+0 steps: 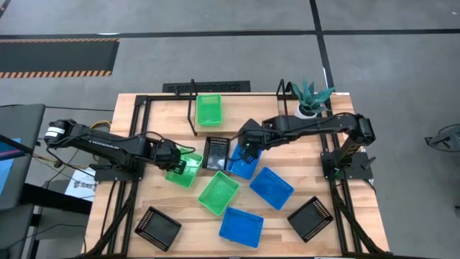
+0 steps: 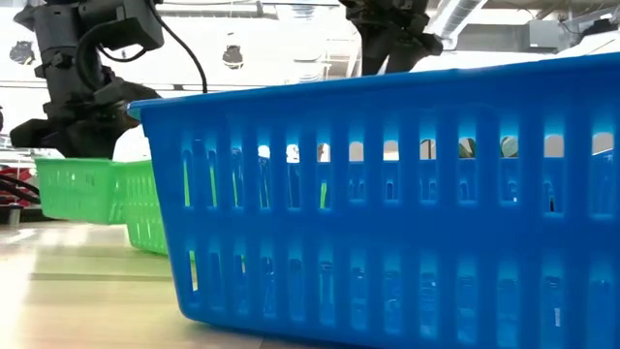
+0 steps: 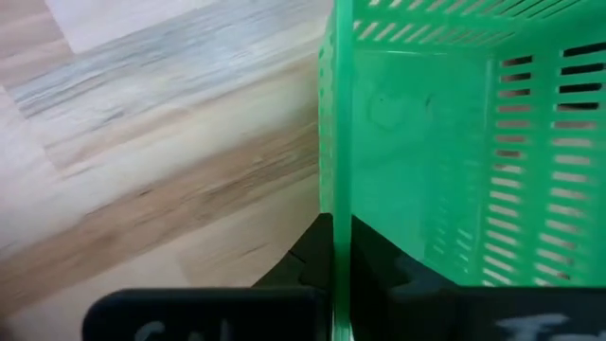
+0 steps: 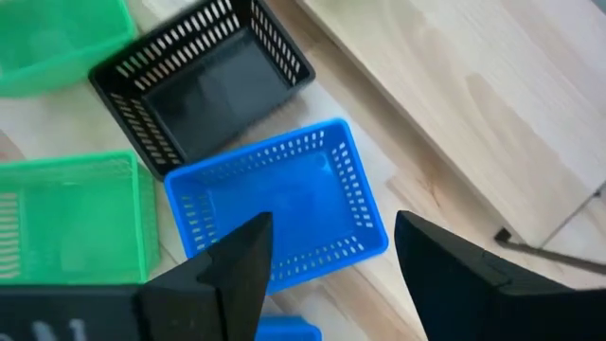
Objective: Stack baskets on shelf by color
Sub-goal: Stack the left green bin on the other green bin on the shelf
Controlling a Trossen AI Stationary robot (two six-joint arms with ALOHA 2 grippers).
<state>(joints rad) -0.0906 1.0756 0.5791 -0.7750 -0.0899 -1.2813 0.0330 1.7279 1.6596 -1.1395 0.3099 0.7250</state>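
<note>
The high view looks straight down on the whole table (image 1: 287, 122). The low view sits at tabletop level, close against a blue basket (image 2: 407, 194). Each wrist view looks closely down at baskets also visible from above.

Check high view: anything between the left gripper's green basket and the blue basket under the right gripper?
Yes: a black basket sits between the green basket and the blue basket.

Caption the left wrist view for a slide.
Left gripper shut on the wall of a green basket above the wooden table.
</note>
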